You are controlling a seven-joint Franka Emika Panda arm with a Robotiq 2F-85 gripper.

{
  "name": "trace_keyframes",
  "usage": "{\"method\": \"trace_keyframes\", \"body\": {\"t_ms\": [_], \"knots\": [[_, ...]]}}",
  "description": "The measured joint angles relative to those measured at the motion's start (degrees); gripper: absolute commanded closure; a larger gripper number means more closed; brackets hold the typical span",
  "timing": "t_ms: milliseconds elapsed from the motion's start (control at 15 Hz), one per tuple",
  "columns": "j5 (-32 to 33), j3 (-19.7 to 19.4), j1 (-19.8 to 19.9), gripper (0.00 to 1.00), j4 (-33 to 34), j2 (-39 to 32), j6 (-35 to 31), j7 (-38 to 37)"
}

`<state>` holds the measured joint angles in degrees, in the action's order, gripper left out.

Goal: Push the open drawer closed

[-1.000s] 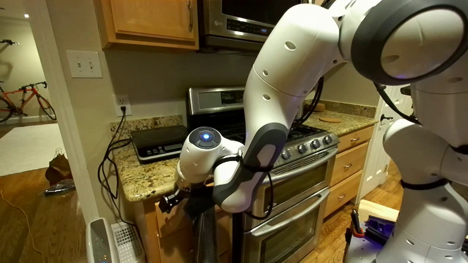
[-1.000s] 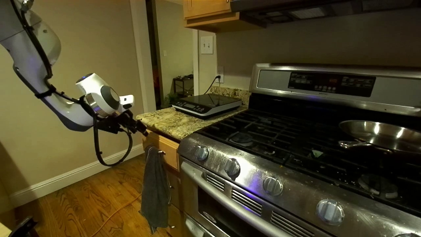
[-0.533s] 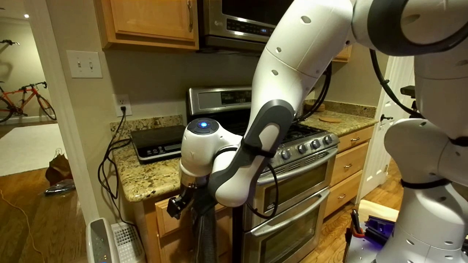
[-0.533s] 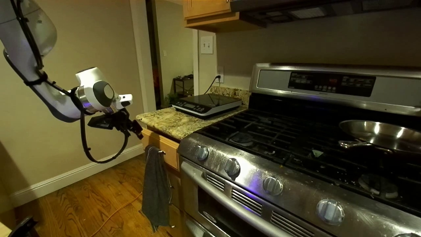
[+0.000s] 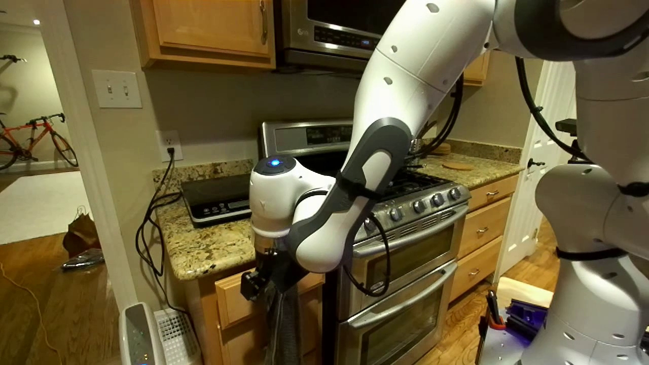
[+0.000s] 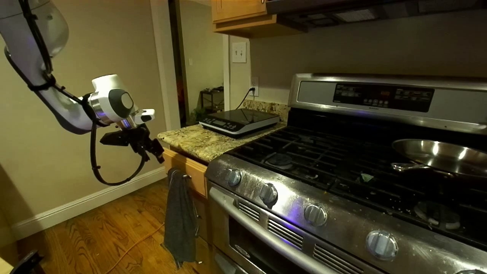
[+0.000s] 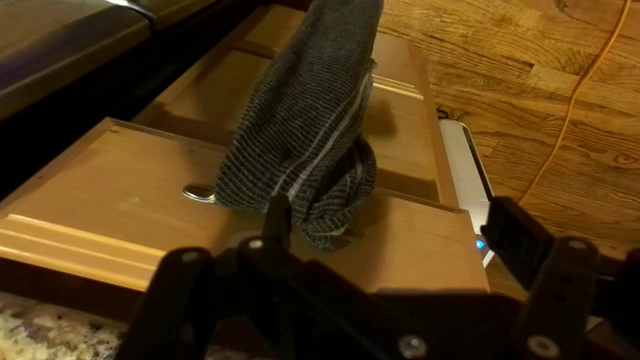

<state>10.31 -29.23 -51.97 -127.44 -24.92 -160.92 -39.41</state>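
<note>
A honey-coloured wooden drawer front [image 5: 236,304] sits under the granite counter, left of the oven; it shows in both exterior views [image 6: 196,177] and in the wrist view [image 7: 130,185]. A dark striped towel [image 7: 310,120] hangs on its metal handle [image 7: 199,193]. No drawer inside or knife organiser shows; I cannot tell whether this front stands slightly out. My gripper [image 5: 249,288] points down at this front, also in an exterior view [image 6: 160,156]. In the wrist view [image 7: 392,222] its fingers are wide apart and empty, one before the towel, one past the drawer's end. Contact is not clear.
The granite counter [image 6: 198,142] overhangs the drawer and bears a black cooktop [image 6: 241,120]. The stainless stove and oven [image 5: 405,253] stand beside the cabinet. A white appliance [image 5: 139,329] with a blue light stands on the floor at the cabinet's outer side.
My gripper and wrist have turned to point more downward. In an exterior view the gripper has shifted a little right along the drawer front. The drawer front has not visibly moved.
</note>
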Motion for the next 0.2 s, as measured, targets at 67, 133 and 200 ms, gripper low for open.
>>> {"method": "trace_keyframes", "body": {"t_ms": [67, 133, 200], "knots": [[0.01, 0.06, 0.0, 0.0, 0.0, -0.02, 0.0, -0.01], [0.01, 0.11, 0.0, 0.0, 0.01, -0.03, 0.0, -0.02], [0.02, 0.13, 0.0, 0.0, 0.01, -0.04, 0.0, -0.02]]}}
